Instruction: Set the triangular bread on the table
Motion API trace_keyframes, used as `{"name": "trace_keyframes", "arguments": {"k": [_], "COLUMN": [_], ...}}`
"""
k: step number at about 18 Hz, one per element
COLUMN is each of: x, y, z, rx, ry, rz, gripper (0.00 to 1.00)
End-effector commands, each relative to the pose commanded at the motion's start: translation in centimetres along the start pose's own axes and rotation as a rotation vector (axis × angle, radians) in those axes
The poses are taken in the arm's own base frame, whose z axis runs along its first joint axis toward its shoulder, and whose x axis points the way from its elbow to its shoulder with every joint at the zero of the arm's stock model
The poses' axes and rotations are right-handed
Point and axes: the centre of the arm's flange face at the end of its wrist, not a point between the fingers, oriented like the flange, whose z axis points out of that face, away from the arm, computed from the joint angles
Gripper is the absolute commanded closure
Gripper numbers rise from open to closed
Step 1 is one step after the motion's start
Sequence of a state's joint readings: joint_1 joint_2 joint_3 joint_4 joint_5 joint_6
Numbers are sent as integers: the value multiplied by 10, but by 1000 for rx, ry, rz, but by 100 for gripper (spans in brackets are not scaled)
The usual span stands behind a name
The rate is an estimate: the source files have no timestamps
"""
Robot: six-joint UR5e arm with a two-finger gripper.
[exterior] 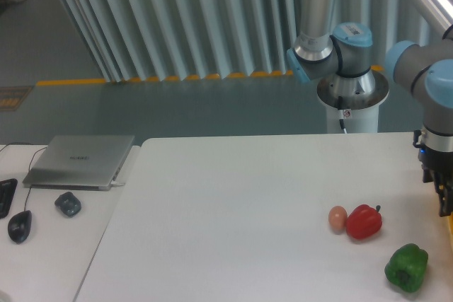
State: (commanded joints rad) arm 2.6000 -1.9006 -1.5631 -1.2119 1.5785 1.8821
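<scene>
Camera view, fixed, facing the large white desk [233, 210] from the front. The arm [432, 76] descends at the far right edge of the frame, and only a dark part of its fingers [445, 199] shows there, cut off by the border; whether they are released or clenched cannot be told. The triangular bread is not visible anywhere in this view. A thin yellow strip [450, 228] shows at the frame edge just below the fingers; what it belongs to cannot be told. To the left of the fingers and slightly lower lies a red pepper [364, 221], with a small tan egg [338, 218] touching or just beside its left side. Below the fingers and a little to their left sits a green pepper [406, 267], apart from the red one. Far to the left of the fingers, on a separate narrower desk [49, 259], rest a closed silver laptop [80, 161], a grey mouse [68, 204] and a darker mouse [20, 225]. Behind the fingers stands the arm's round base [352, 93], before a pleated grey curtain [177, 19].
</scene>
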Motion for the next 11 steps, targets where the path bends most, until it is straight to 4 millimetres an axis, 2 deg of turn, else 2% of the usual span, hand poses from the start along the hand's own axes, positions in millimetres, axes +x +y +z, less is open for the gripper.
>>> {"name": "trace_keyframes", "arguments": {"k": [2, 4, 5, 7, 11], "x": [-1, -1, 0, -4, -14], "y": [24, 41, 56, 71, 87], "z": [-10, -12, -7, -2, 22], "rx": [1, 17, 29, 24, 18], "ry": [-21, -32, -31, -49, -47], "rz": [-37, -75, -98, -120, -159], "gripper": [0, 0, 0, 0, 0]}}
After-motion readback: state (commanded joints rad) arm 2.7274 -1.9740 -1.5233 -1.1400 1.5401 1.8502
